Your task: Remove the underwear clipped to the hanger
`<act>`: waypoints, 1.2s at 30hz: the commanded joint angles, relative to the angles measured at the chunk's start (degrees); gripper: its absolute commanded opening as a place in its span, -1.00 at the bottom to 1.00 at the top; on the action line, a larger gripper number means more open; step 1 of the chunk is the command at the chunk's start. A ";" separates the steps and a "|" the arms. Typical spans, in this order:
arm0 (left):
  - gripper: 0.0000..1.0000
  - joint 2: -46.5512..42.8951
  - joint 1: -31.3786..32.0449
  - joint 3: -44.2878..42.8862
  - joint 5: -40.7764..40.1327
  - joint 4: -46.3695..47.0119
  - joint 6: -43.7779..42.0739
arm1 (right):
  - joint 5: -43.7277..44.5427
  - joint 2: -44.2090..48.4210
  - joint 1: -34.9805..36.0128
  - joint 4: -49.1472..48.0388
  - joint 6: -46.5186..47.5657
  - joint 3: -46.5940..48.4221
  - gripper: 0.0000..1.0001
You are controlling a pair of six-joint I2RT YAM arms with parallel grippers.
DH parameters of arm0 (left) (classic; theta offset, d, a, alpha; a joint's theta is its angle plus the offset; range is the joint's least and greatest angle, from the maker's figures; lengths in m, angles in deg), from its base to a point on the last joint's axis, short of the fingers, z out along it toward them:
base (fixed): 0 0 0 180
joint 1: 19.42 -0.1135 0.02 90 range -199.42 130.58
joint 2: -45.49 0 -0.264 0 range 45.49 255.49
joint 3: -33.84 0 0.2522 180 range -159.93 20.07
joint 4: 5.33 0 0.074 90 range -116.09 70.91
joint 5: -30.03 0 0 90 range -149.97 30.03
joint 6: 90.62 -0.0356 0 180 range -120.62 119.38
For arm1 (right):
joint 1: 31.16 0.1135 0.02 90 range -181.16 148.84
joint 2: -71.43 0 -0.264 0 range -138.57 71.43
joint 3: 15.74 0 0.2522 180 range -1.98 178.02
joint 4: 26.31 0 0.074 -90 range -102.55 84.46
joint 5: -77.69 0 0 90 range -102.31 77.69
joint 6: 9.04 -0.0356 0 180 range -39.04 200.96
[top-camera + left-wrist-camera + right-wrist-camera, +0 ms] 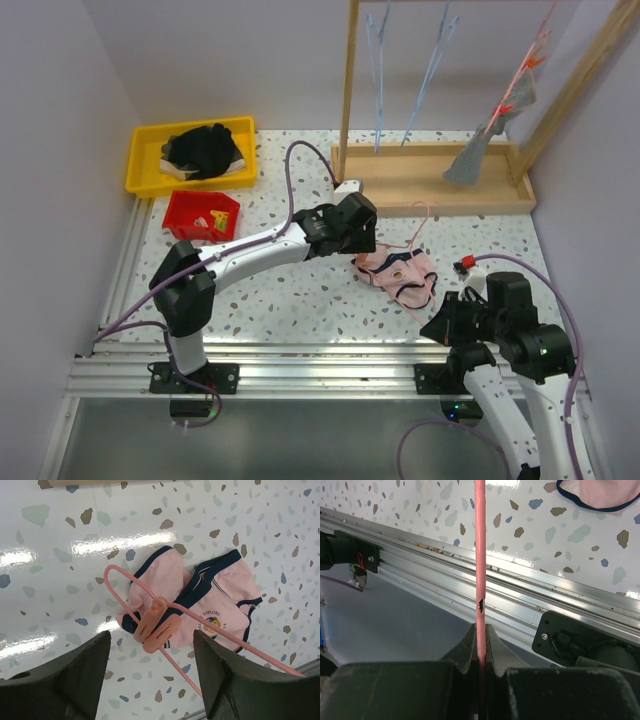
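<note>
Pale pink underwear (398, 272) with dark trim lies crumpled on the speckled table. A pink clip (156, 626) of a thin pink hanger (225, 630) still pinches the underwear (210, 597) at one edge. My left gripper (152, 639) hovers just above the clip, open, one finger on each side and touching nothing. By the table's near edge, my right gripper (480, 630) is shut on the hanger's wire (479, 555). Grey underwear (478, 155) hangs clipped to another pink hanger (522, 80) on the wooden rack.
A yellow bin (140, 165) with a black clothing heap (203, 148) sits at the back left, a red bin (190, 212) in front of it. The wooden rack's top bar carries two blue hangers (380, 70). An aluminium rail (300, 360) runs along the near edge.
</note>
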 commanded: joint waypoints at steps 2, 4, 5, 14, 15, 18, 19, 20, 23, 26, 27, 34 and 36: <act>0.39 0.55 -0.49 -0.64 -1.90 -2.30 -1.17 | -0.59 0.25 0.33 -1.50 0.64 0.07 -1.00; 0.34 1.09 -0.49 -0.73 -1.81 -2.65 -1.00 | -0.50 0.34 0.42 -1.41 0.64 0.07 -1.00; 0.33 1.44 -0.49 -0.38 -1.64 -2.48 -0.82 | -0.68 0.34 0.51 -1.41 0.64 0.07 -1.00; 0.23 3.20 -1.28 0.77 0.30 0.42 -2.22 | -0.42 0.34 0.59 -1.50 0.55 0.16 -1.00; 0.22 3.46 -1.28 0.59 0.30 0.34 -2.40 | -0.42 0.26 0.59 -1.41 0.64 0.16 -1.00; 0.13 4.86 -1.46 -0.55 0.12 -0.63 -2.93 | -0.24 0.25 0.60 -1.41 0.64 0.24 -1.00; 0.05 5.13 -1.46 -0.81 0.03 -0.98 -3.11 | -0.24 0.25 0.68 -1.50 0.73 0.33 -1.00; 0.00 5.57 -1.46 -0.90 0.03 -1.16 -3.19 | -0.15 0.08 0.68 -1.41 0.64 0.33 -1.00; -0.22 5.66 -1.72 -0.12 0.12 -1.16 -2.93 | 0.02 0.08 0.59 -1.41 0.64 0.51 -1.00; -0.45 4.52 -1.81 2.07 0.12 -0.37 -2.06 | 0.37 -0.01 0.68 -1.50 0.64 0.68 -1.00; -0.51 3.91 -1.81 2.78 0.12 -0.11 -1.70 | 0.64 -0.10 0.60 -1.50 0.46 0.77 -1.00; -0.82 -5.39 -1.81 13.50 -0.84 7.87 3.83 | 5.38 -1.50 0.68 -1.24 -3.39 2.26 -1.00; -0.85 -7.43 -1.81 17.37 -1.55 10.86 5.76 | 5.38 -1.85 0.68 -1.41 -5.68 2.88 -1.00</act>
